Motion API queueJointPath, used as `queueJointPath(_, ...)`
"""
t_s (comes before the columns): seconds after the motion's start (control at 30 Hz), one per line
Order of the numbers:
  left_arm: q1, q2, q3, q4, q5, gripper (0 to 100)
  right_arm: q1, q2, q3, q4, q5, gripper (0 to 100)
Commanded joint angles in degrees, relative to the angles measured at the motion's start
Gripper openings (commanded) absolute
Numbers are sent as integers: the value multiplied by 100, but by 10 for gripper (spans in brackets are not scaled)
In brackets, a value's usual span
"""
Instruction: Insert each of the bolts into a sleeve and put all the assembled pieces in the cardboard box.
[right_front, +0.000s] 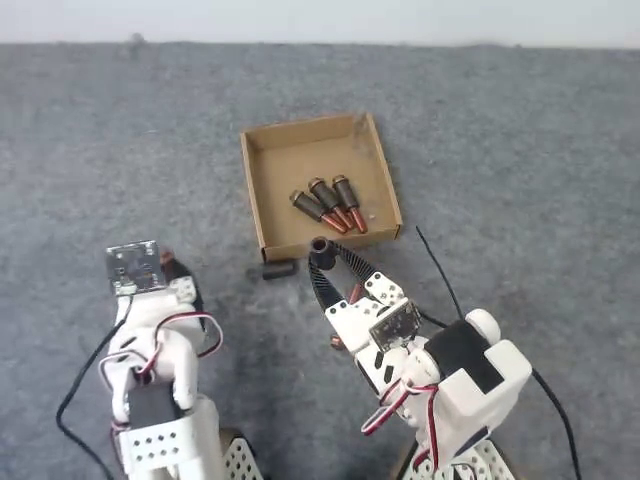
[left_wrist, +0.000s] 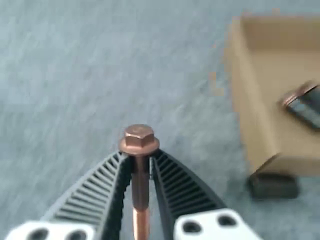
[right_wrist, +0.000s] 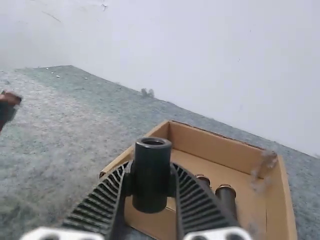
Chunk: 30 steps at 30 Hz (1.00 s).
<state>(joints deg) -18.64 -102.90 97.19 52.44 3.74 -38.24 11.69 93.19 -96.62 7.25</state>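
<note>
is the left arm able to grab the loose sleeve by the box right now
Probably not yet: the left gripper is shut on a bolt, though bare carpet leads to the loose sleeve.

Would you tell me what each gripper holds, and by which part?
Left gripper: a bolt, by its shank just below the head. Right gripper: a black sleeve, by its sides.

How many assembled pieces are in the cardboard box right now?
3, side by side on the cardboard box floor: the left piece, the middle piece, the right piece. Floor fully visible, none hidden.
</note>
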Motion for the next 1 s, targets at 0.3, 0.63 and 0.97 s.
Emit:
queueJointPath(0.3, 1178, -97, -66, -3965, 1811, 11, -22, -40, 123, 40, 26, 6)
queueJointPath(0.63, 2716, -53, -593, -3947, 1820, 11, -22, -40, 123, 40, 18, 6)
queueJointPath(0.97, 3613, -53, -1262, -2725, 1846, 11, -277, -40, 123, 40, 18, 6)
